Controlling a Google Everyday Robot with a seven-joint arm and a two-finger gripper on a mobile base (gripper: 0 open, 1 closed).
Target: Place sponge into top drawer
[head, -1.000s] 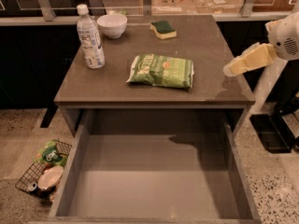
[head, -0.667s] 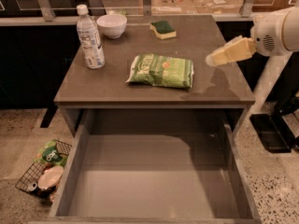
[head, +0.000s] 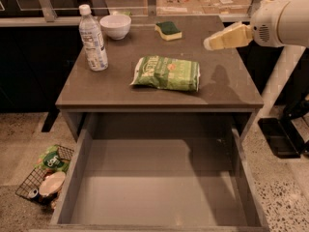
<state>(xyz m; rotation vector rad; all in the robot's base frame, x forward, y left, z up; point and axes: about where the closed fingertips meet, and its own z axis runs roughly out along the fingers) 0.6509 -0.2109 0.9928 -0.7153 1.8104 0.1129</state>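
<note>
Sponge [head: 168, 30] sits by the table's [head: 231, 88] back edge, well apart from the gripper [head: 208, 43] hovering above the right edge. Honestly can't tell if it's open or closed. Top drawer [head: 154, 187] hangs open under the front edge.

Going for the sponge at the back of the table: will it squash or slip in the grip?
The sponge looks like soft foam under a scouring layer, so it will probably compress rather than slip. It is small and lies flat, so likely light, unlikely to roll. The gripper hovers right of it in view, above the table.
</note>
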